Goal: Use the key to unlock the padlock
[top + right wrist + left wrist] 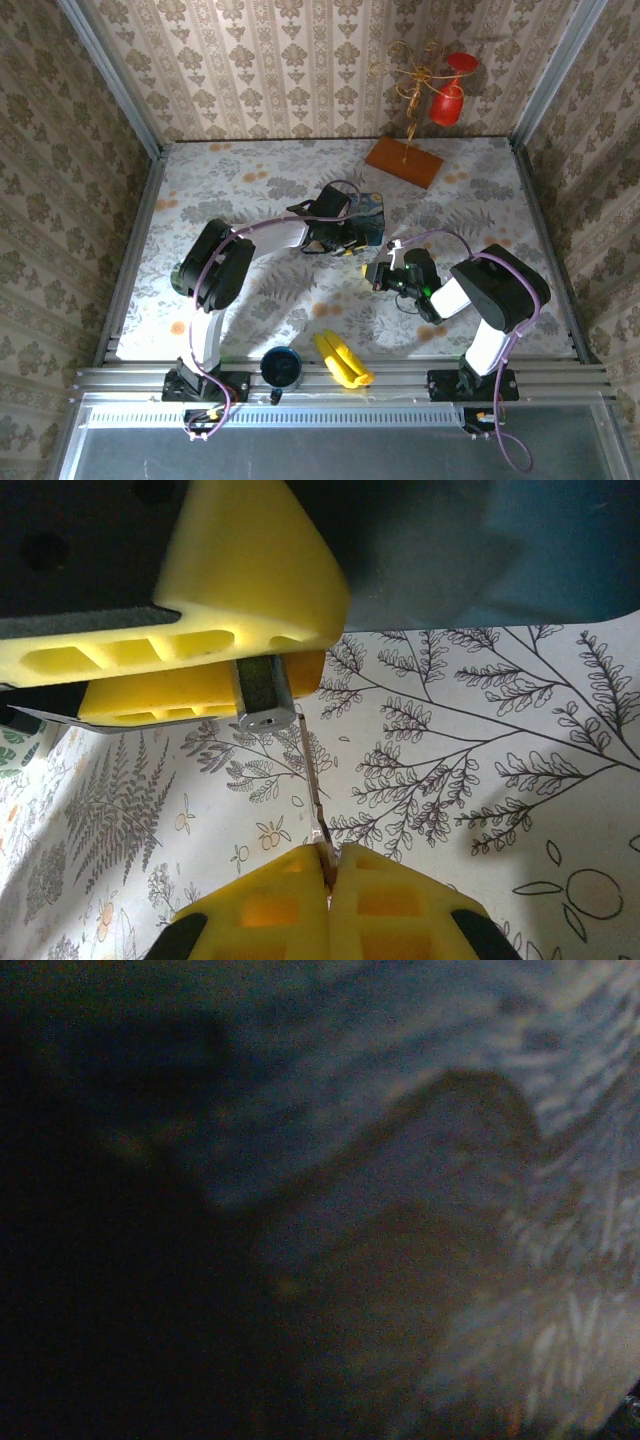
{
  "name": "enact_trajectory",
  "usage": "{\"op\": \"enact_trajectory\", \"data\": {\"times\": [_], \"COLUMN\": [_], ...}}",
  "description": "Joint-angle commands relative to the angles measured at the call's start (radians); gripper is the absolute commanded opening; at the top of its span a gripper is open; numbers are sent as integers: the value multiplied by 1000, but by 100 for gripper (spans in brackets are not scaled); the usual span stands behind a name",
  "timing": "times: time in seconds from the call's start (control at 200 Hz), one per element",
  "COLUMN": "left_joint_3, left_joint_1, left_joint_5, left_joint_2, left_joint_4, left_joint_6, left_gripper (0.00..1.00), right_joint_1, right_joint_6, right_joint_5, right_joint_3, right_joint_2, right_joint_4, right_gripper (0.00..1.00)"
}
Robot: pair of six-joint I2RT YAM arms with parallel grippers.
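Padlock (265,692) clamped in left end effector (312,645); right end effector (330,878) pinches key (312,780), clear from right wrist, indistinct overhead.

No text, label or number can be read anywhere

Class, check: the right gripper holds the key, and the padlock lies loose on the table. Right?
Not quite. The padlock is clamped in the left gripper, not loose on the table; the right wrist view shows it. The right gripper does hold the key.
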Motion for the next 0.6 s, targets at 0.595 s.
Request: {"op": "enact_trajectory", "data": {"times": [0.595], "left_joint_3": [-11], "left_joint_1": [1], "left_joint_5": [51], "left_joint_2": [-20], "left_joint_4": [-12], "left_joint_6": [-17], "left_gripper": [0], "right_joint_1": [-5], "right_joint_6": [5], "right_joint_5": [-8], "right_joint_3": [46], "right_joint_2": [-2], "right_joint_4": [0], "right_gripper": [0]}}
